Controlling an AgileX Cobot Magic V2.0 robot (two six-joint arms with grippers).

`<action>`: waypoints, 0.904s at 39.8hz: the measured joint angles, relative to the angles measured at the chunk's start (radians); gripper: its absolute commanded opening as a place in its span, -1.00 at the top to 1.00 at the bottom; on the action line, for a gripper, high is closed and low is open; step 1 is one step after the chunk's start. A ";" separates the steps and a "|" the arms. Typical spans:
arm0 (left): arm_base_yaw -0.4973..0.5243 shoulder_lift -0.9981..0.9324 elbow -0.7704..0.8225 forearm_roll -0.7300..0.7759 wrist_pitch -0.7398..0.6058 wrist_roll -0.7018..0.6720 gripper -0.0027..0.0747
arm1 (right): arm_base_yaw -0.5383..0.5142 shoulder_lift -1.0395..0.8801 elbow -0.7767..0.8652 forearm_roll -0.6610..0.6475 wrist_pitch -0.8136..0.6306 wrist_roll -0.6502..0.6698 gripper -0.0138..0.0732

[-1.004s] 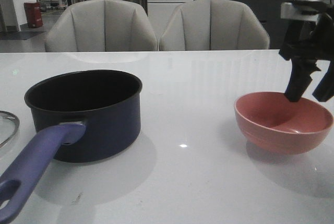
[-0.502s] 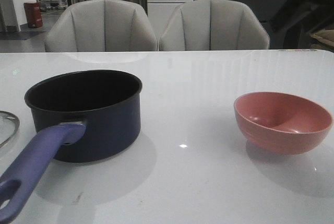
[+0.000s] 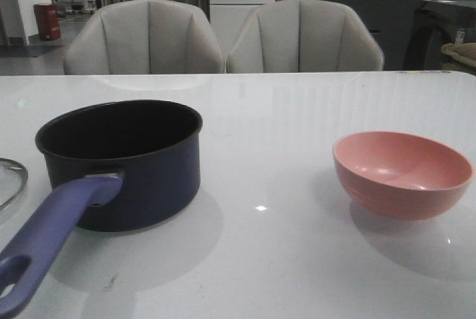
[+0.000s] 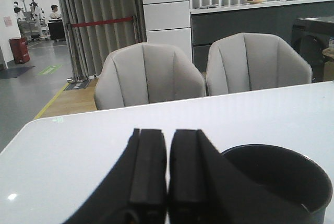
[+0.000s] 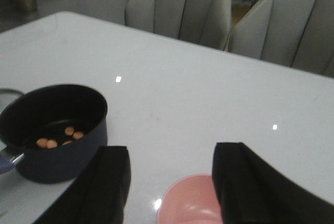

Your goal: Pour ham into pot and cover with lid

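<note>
The dark navy pot (image 3: pixel 123 159) stands on the white table at the left, its purple-blue handle (image 3: pixel 48 241) pointing toward the front edge. Several orange-pink ham chunks (image 5: pixel 57 138) lie on the pot's (image 5: pixel 52 130) floor in the right wrist view. Only the steel rim of the lid (image 3: pixel 11 178) shows at the far left edge. My right gripper (image 5: pixel 169 182) hangs open, high above the empty pink bowl (image 5: pixel 190 203). My left gripper (image 4: pixel 168 166) is shut on nothing, with the pot (image 4: pixel 282 179) just beside it. Neither gripper shows in the front view.
The pink bowl (image 3: pixel 403 174) sits at the right of the table. Two grey chairs (image 3: pixel 223 36) stand behind the far edge. A dark counter (image 3: pixel 439 33) lies at the back right.
My right gripper, which stood just over the pink bowl's far rim, has lifted up and right, out of the front view. Pot, bowl and lid have not moved.
</note>
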 measured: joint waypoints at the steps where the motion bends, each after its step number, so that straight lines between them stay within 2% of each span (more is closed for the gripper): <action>1: 0.000 0.000 0.000 0.000 0.000 0.000 0.62 | 0.003 -0.035 0.022 0.005 -0.033 0.000 -0.39; 5: 0.000 0.000 0.000 0.000 0.000 0.000 0.62 | 0.011 -0.149 0.126 0.019 -0.108 0.000 -0.39; 10: 0.000 0.000 0.000 0.000 0.000 0.000 0.62 | 0.011 -0.256 0.219 0.025 -0.119 0.000 -0.39; 19: 0.000 0.000 0.000 0.000 0.000 0.000 0.62 | 0.011 -0.318 0.256 0.027 -0.071 0.000 -0.38; 23: 0.000 0.000 0.000 0.000 0.000 0.000 0.62 | 0.011 -0.318 0.256 0.027 -0.037 0.000 -0.22; 31: 0.000 0.000 0.000 0.000 0.000 0.000 0.62 | 0.011 -0.318 0.256 0.027 -0.033 0.000 0.36; 36: 0.000 0.000 0.000 0.000 0.000 0.000 0.62 | 0.011 -0.318 0.256 0.027 -0.030 0.000 0.38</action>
